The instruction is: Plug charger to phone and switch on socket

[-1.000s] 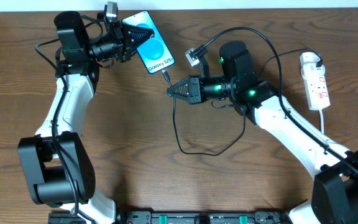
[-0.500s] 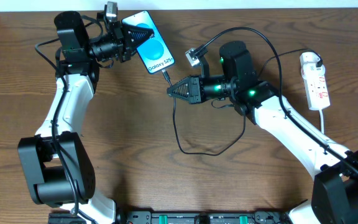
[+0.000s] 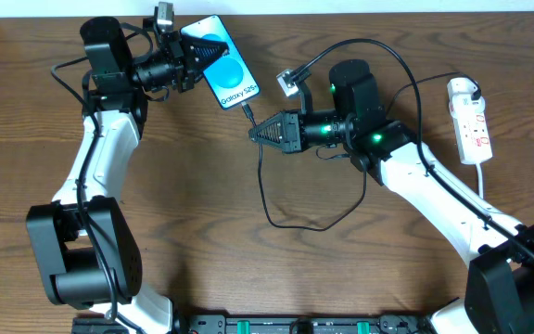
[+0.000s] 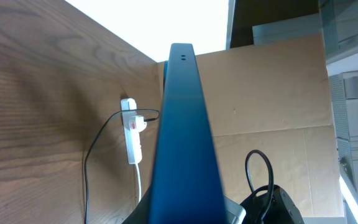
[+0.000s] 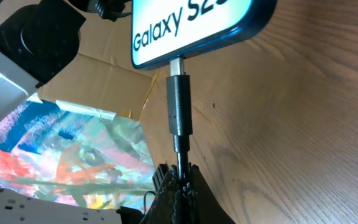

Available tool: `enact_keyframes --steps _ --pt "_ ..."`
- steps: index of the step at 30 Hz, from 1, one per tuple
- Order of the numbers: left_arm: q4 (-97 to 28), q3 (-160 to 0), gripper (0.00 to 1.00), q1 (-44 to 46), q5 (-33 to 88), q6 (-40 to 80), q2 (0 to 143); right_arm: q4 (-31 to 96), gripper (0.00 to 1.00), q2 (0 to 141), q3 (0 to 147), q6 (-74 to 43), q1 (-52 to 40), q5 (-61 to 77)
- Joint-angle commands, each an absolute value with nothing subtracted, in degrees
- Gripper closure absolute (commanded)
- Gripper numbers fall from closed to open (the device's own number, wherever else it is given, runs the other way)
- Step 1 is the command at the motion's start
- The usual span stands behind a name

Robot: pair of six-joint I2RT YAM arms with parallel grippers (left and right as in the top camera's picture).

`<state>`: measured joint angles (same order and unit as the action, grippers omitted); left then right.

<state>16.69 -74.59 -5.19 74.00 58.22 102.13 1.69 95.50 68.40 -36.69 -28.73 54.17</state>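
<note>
The phone (image 3: 222, 63) with its blue Galaxy screen is held off the table by my left gripper (image 3: 191, 57), shut on its upper end. It fills the left wrist view edge-on (image 4: 184, 143). The charger cable (image 3: 265, 190) loops over the table; its bare metal tip (image 5: 179, 106) is at the phone's bottom port (image 5: 178, 62), not fully in. My right gripper (image 3: 256, 135) is shut on the cable just behind the connector (image 5: 183, 180). The white socket strip (image 3: 468, 120) lies at the far right, also in the left wrist view (image 4: 132, 140), with the white plug (image 3: 463, 90) at its upper end.
The cable's slack lies between the arms near the table's middle (image 3: 304, 223). The thick robot cable (image 3: 378, 56) arches over my right arm. Cardboard (image 4: 278, 99) stands beyond the table's far edge.
</note>
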Motion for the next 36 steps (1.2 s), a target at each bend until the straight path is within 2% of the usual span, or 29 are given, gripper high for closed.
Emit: enact_keyframes --steps 1,36 --pt "16.73 -75.22 0.93 -4.95 76.03 56.99 101.84 0.82 0.99 94.19 68.51 -36.84 -28.16 53.98" --pt "16.16 -74.85 0.93 -2.24 78.72 54.59 101.84 -0.01 0.99 94.19 68.51 -37.39 -27.68 53.49"
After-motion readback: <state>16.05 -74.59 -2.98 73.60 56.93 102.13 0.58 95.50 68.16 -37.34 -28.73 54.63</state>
